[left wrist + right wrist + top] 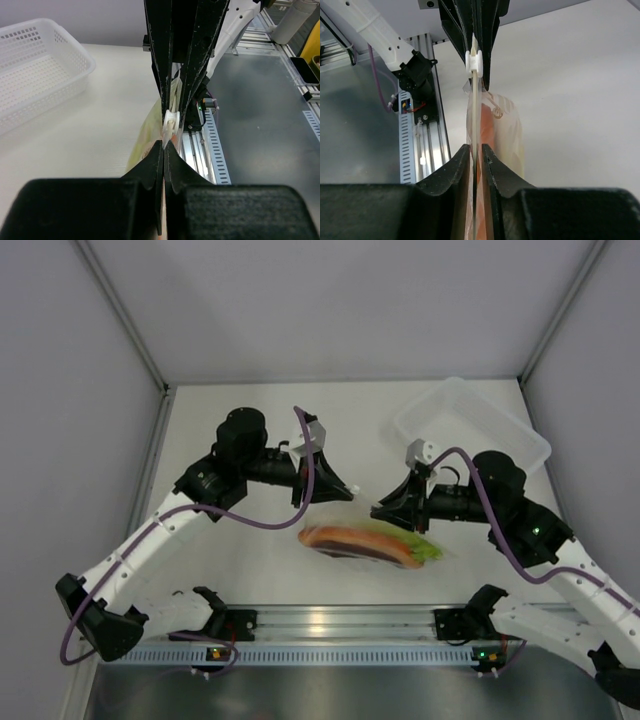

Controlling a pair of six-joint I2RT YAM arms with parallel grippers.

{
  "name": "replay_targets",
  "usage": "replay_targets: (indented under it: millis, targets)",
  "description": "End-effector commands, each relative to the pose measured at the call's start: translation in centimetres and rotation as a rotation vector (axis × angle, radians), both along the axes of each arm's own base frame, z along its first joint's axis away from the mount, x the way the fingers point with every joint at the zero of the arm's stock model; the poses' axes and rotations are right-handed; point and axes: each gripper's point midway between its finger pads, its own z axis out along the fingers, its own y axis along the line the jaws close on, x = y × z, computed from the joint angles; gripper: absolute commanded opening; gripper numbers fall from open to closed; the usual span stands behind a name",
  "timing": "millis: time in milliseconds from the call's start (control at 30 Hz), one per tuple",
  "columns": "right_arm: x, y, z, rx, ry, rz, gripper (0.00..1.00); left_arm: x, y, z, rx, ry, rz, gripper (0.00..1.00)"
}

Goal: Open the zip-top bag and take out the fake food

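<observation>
The zip-top bag [392,523] hangs low over the table between my two grippers, zip strip uppermost. Inside it lie the orange and dark-red wedge [350,541] and the pale green stalk [426,553]. My left gripper [348,494] is shut on the strip's left end, with the white slider [171,126] just past its fingertips [164,146]. My right gripper [381,508] is slightly open around the strip [475,115] a little to the right; in the right wrist view [476,149] its jaws stand slightly apart around the strip, the slider [474,63] sits beyond, and the wedge [487,131] hangs below.
A white perforated tray [470,425] stands at the back right, also in the left wrist view [40,65]. Grey walls close the left, back and right sides. An aluminium rail [330,620] with the arm bases runs along the near edge.
</observation>
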Motion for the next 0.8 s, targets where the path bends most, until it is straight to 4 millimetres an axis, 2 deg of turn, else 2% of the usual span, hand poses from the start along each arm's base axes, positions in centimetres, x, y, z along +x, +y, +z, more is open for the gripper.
replay_targets:
  millis: [0, 233, 467, 633, 767]
  targets:
    - [-0.2, 0.7, 3.8, 0.074, -0.087, 0.031, 0.18, 0.1, -0.3, 1.1, -0.047, -0.064, -0.011, 0.0]
    - [0.4, 1.7, 6.4, 0.092, -0.115, 0.057, 0.21, 0.2, -0.4, 0.8, -0.041, -0.057, -0.01, 0.0]
    - [0.5, 2.9, 7.5, 0.113, -0.106, 0.113, 0.25, 0.5, -0.6, 0.3, -0.03, -0.046, -0.005, 0.0]
    - [0.3, 3.6, 7.4, 0.123, -0.07, 0.147, 0.25, 0.7, -0.5, 0.2, -0.029, -0.047, 0.004, 0.0]
    - [0.2, 4.0, 7.6, 0.137, -0.063, 0.17, 0.36, 0.6, -0.6, 0.2, -0.029, -0.047, -0.001, 0.0]
